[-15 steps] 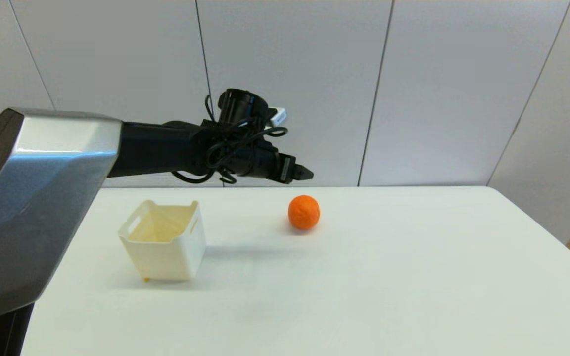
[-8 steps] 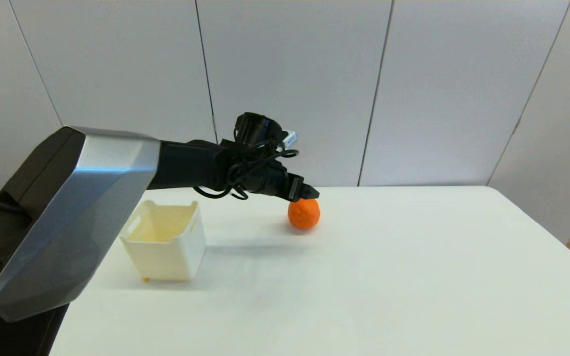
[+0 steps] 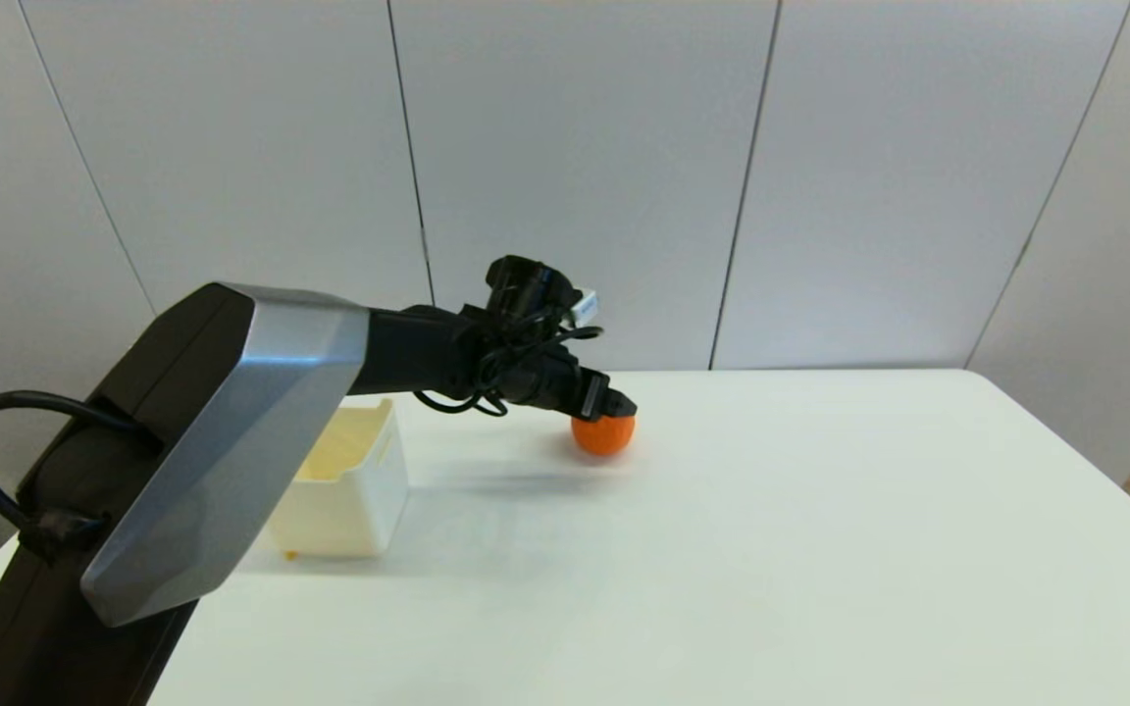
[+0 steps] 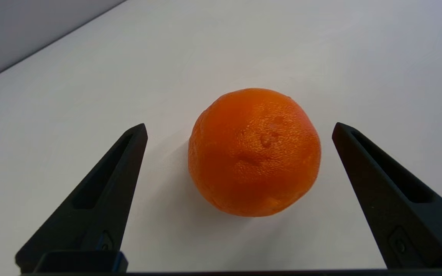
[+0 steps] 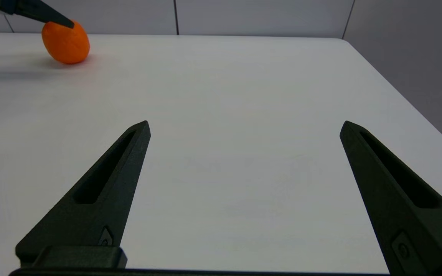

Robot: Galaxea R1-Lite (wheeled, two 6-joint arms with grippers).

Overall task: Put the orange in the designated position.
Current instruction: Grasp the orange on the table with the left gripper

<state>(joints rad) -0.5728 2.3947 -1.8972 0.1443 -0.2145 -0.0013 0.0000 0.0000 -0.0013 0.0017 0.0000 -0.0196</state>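
Spread wide, the left gripper [image 4: 238, 130] sits low over the orange [image 4: 254, 152], one black finger on each side of the fruit and neither touching it, a stance that looks meant for closing on its widest part. Going left to right in the head view, the cream bin [image 3: 349, 490] stands partly behind the arm's silver housing, probably the intended drop spot, though nothing marks it. Next comes the orange on the white table [image 3: 771, 549], then bare tabletop. Over it, the right gripper [image 5: 244, 126] waits idle with fingers also apart. Pale grey wall panels [image 3: 575, 147] close the room behind.
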